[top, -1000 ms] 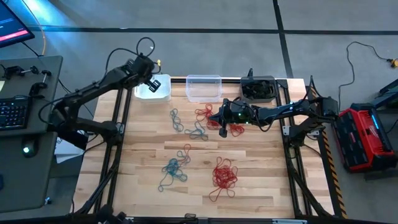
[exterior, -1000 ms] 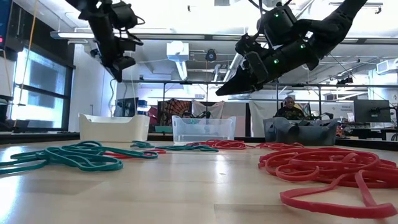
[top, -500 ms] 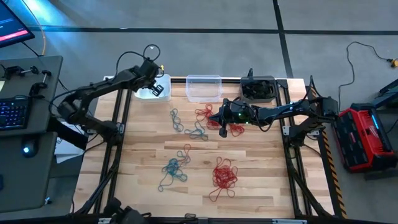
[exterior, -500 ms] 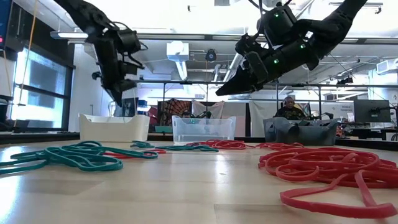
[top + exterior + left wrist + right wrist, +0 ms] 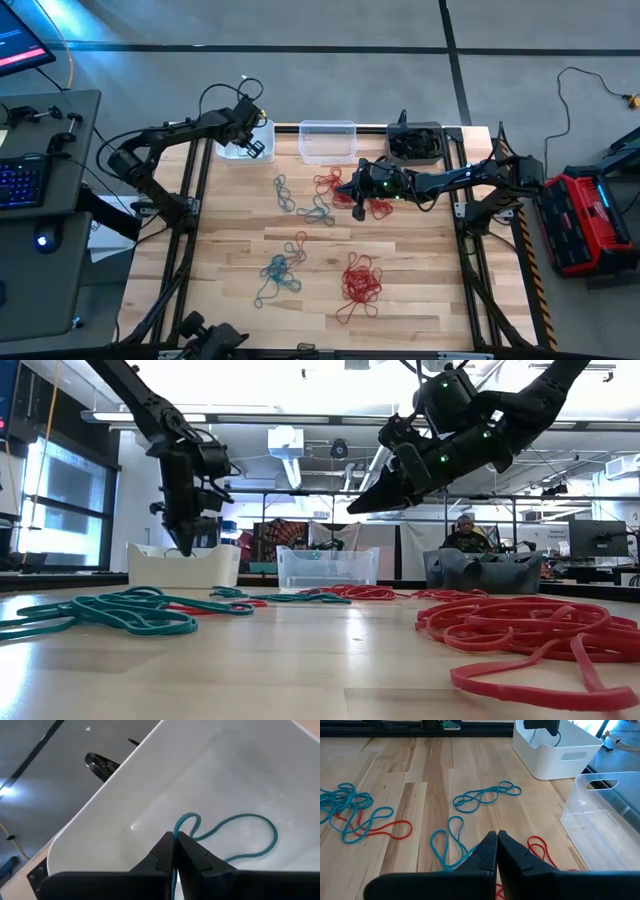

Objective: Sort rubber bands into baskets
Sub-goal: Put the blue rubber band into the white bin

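My left gripper (image 5: 175, 845) sits pinched on a teal rubber band (image 5: 235, 832) inside the white basket (image 5: 243, 152), upper left. Right gripper (image 5: 497, 851) closed, empty, mid-table over loose rubber bands (image 5: 360, 280).

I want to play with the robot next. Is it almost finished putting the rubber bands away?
Not nearly. The left gripper is inside the white basket, shut on a teal band. The right gripper hangs shut and empty above the table. Teal bunches and red bunches lie unsorted, and the clear basket looks empty.
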You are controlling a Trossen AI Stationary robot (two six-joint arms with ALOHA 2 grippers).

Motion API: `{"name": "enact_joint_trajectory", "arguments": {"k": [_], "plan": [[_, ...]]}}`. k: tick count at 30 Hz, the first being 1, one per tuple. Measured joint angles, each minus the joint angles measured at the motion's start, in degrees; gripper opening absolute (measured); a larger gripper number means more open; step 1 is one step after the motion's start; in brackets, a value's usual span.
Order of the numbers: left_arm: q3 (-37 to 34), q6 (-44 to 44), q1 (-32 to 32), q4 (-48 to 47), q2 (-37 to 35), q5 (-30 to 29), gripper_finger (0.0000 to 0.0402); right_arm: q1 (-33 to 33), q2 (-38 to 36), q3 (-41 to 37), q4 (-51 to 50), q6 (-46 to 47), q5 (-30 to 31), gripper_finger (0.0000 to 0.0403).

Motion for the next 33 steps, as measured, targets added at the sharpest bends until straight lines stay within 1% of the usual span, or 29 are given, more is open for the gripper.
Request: {"name": "enact_joint_trajectory", "arguments": {"k": [9, 16, 20, 23, 30, 33], "plan": [[0.01, 0.81, -0.96, 0.76, -1.94, 0.06, 0.0061, 0.02, 0.00, 0.00, -0.02, 0.00, 0.00, 0.0000], [0.00, 1.22, -1.36, 1.36, -5.57, 0.05, 0.0110, 0.02, 0.00, 0.00, -0.09, 0.02, 0.00, 0.0000], [0.00, 1.82, -2.56, 2.27, -8.71, 0.61, 0.0129, 0.02, 0.00, 0.00, -0.11, 0.02, 0.00, 0.0000], [0.02, 3.01, -4.45, 2.95, -11.35, 3.87, 0.0134, 0.00, 0.00, 0.00, -0.15, -0.02, 0.00, 0.0000], [0.02, 7.34, -12.34, 3.69, -14.97, 17.96, 0.0132, 0.01, 0.00, 0.00, -0.19, -0.40, 0.00, 0.0000], [0.02, 9.47, -16.10, 4.04, -15.62, 21.55, 0.0131, 0.00, 0.00, 0.00, -0.39, -0.42, 0.00, 0.0000]]}}
